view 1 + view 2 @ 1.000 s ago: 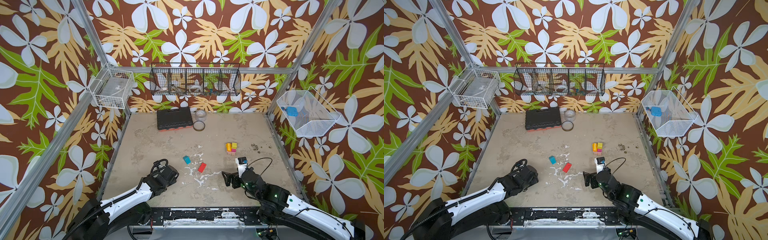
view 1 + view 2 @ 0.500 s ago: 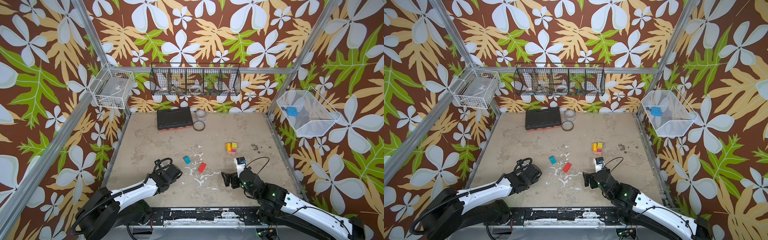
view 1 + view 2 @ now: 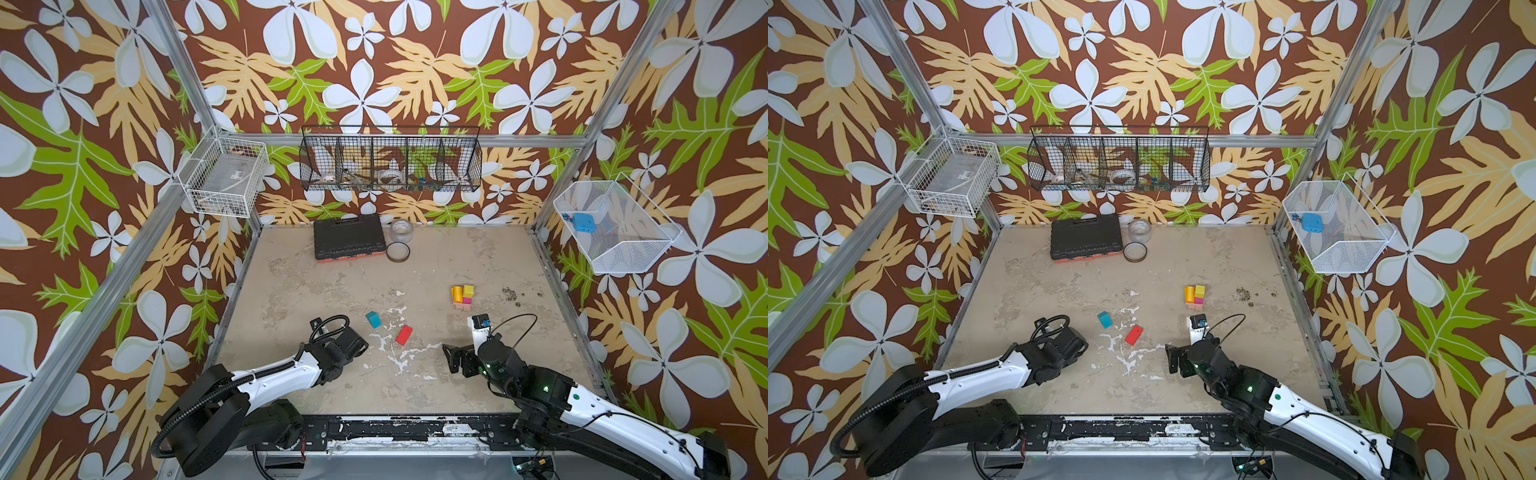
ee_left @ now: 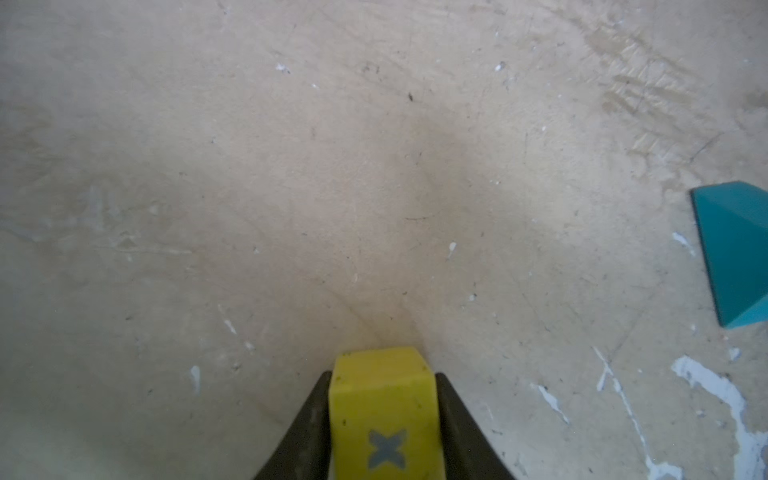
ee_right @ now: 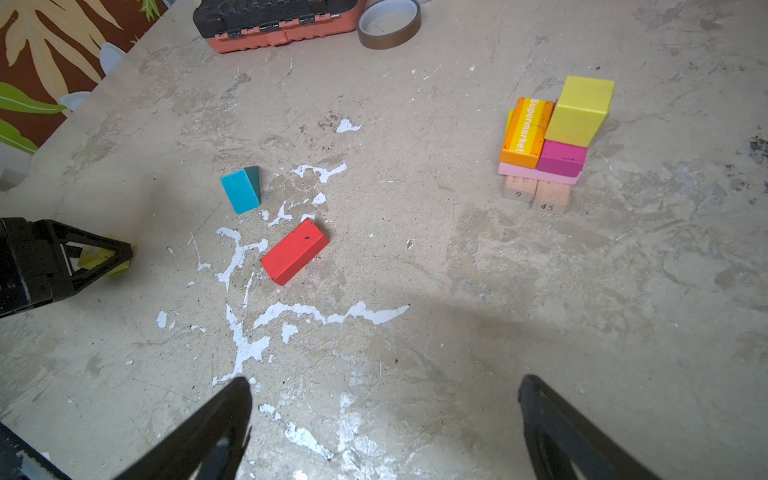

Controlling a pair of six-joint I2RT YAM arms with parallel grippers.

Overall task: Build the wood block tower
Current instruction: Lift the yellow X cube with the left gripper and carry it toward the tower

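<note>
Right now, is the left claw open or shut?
Shut. In the left wrist view the left claw has both fingers pressed against the sides of a yellow block.

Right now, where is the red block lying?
In both top views the red block lies loose at front centre, just right of the teal block and well left of the tower.

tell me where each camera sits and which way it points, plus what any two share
Top view: high over the near edge, looking down the table toward the back wall; left claw and right claw show.
Top view: alongside, same aim, same claws.
Left wrist: on the left arm, low, facing the table; left claw shut on a yellow block.
Right wrist: on the right arm, facing the tower and red block; open right claw shows.
Shared: both wrist views catch the teal block.
</note>
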